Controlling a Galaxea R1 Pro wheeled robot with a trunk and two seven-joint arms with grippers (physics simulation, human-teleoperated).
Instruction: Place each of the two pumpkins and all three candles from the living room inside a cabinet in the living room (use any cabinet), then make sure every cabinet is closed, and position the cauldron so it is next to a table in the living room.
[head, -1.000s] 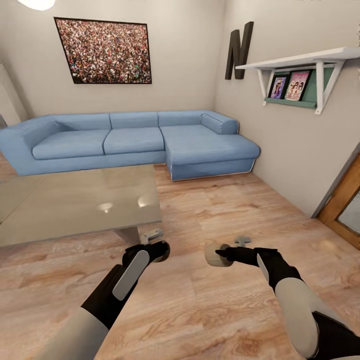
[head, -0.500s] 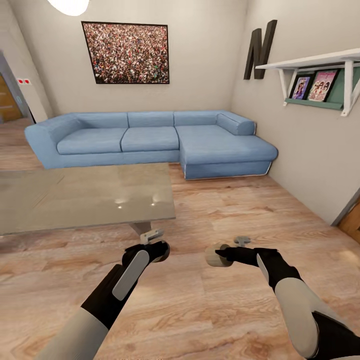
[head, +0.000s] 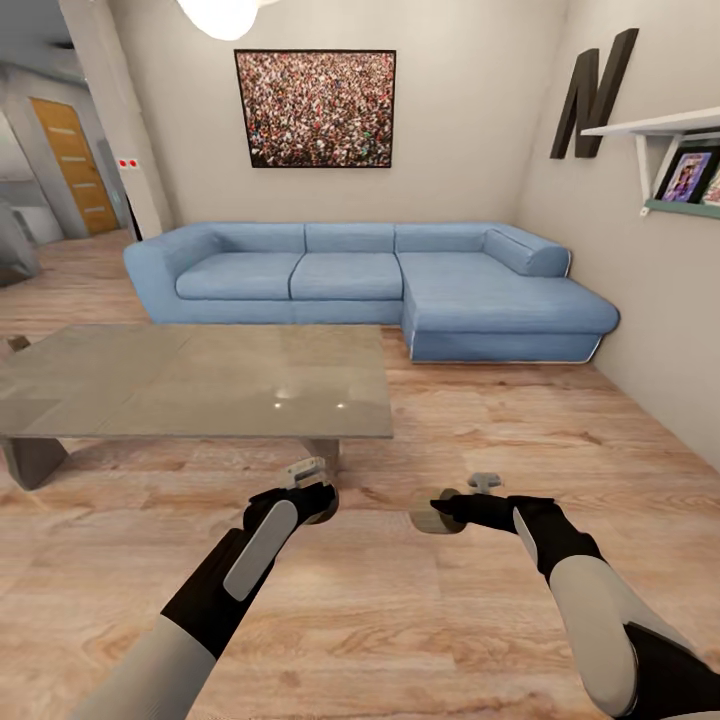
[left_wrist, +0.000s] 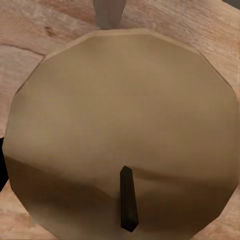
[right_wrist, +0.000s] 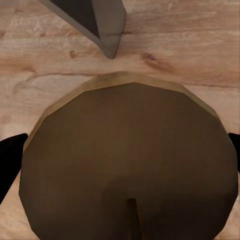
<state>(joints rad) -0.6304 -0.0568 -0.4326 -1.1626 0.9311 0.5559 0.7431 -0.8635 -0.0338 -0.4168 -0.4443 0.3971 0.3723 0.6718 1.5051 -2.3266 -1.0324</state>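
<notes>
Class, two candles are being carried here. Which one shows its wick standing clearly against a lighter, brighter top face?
The candle in the left gripper: in the left wrist view that candle is pale tan with a distinct dark wick. The right gripper's candle looks darker brown.

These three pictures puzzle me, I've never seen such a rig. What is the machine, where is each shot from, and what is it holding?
It is a simulated two-armed wheeled robot. The wide picture comes from its head camera, looking over both arms at a living room with a blue sofa and a grey table with nothing visible on top. The other two come from cameras on its wrists. The left gripper holds a candle, and the right gripper holds another candle; each wrist picture looks down on the candle's wick end.
</notes>
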